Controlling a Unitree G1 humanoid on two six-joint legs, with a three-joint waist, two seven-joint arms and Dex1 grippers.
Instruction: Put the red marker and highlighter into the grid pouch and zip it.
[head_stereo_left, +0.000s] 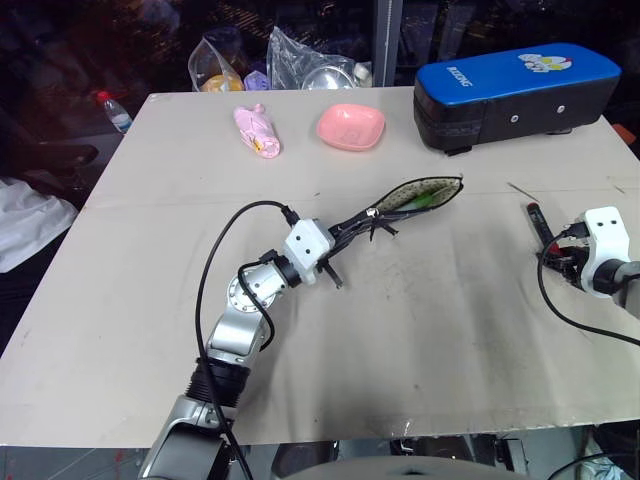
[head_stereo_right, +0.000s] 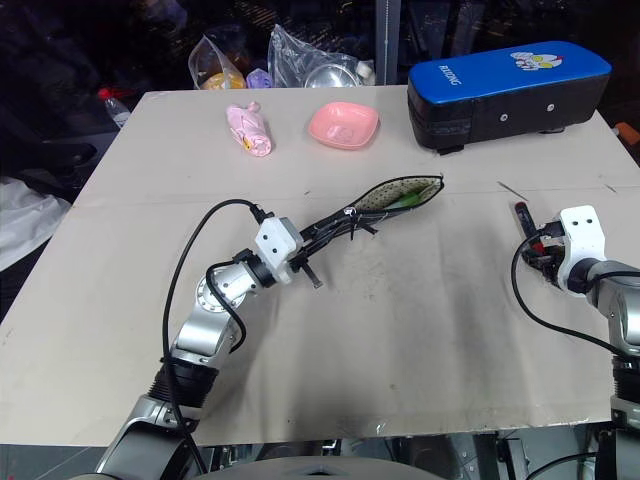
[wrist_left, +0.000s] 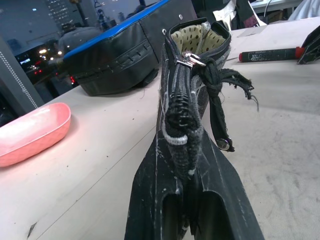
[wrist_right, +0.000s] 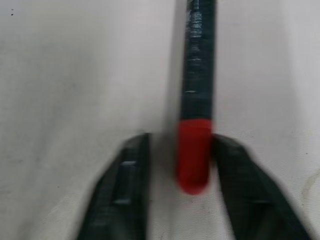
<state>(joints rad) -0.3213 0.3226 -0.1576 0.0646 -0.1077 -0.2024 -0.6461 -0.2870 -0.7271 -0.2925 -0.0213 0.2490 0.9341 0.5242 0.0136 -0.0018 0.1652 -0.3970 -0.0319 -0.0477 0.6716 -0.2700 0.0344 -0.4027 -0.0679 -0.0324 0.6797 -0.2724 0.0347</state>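
The left gripper is observed at mid-counter with its fingers clenched on the near end of the grid pouch. The pouch is held on edge, raised off the counter, with its zipper open at the far end and the spotted lining exposed. A lime-green item, taken to be the highlighter, is seen inside the open mouth.

The red marker is lying on the counter at the right side, well apart from the pouch. The right gripper is set down over the marker's red end, which sits between the fingers, touching one and apart from the other. Whether the marker is grasped cannot be told.

A blue-topped black case, a pink dish and a pink wrapped item are noted along the far side of the counter.
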